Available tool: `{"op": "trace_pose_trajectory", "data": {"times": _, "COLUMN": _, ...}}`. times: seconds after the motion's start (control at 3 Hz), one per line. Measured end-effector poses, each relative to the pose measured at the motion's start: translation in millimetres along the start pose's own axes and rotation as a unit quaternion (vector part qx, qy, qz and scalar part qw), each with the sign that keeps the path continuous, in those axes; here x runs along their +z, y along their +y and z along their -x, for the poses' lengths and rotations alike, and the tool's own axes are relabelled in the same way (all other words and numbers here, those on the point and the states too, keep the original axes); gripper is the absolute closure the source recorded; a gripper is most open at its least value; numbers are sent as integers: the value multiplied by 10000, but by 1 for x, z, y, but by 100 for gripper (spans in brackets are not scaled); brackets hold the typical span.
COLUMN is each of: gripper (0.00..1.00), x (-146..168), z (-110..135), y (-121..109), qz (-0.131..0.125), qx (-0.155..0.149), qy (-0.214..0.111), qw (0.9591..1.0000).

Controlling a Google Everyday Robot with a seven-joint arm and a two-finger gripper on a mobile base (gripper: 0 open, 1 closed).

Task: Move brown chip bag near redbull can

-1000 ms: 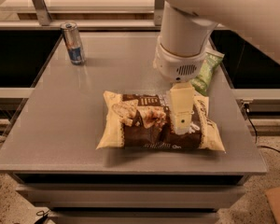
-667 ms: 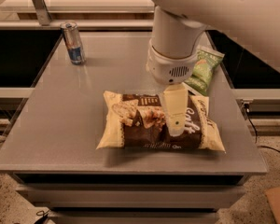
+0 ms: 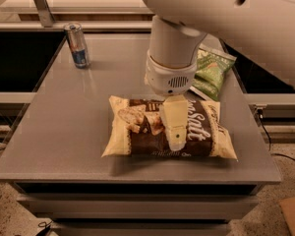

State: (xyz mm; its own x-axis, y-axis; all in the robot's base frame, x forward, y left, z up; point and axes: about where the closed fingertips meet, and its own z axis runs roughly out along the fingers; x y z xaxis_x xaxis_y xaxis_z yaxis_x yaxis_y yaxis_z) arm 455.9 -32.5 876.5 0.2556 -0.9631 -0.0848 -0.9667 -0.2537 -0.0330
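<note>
Brown chip bag (image 3: 137, 136) lies flat at the table's (image 3: 59, 127) 5 o'clock, well apart from the redbull can (image 3: 77, 45) at 10 o'clock. Our gripper (image 3: 175, 127) sits over its middle; it is not yet grasping, though whether it is open or closed, we cannot tell. We judge the whole move remains.

The claw (image 3: 176, 140) sits over the brown chip bag (image 3: 135, 140); the redbull can (image 3: 77, 45) stands well apart, back-left.

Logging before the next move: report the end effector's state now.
The end effector is down over the middle of the brown chip bag; it is not yet holding the bag, but whether it is open or closed cannot be told.
</note>
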Motion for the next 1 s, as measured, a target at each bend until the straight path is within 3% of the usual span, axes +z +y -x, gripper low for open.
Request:
{"op": "trace_pose_trajectory", "data": {"times": 0.33, "gripper": 18, "x": 8, "z": 9, "y": 2, "qz": 110, "qx": -72, "qy": -87, "qw": 9999}}
{"op": "trace_pose_trajectory", "data": {"times": 1.0, "gripper": 64, "x": 8, "z": 19, "y": -2, "qz": 150, "qx": -54, "qy": -246, "qw": 9996}}
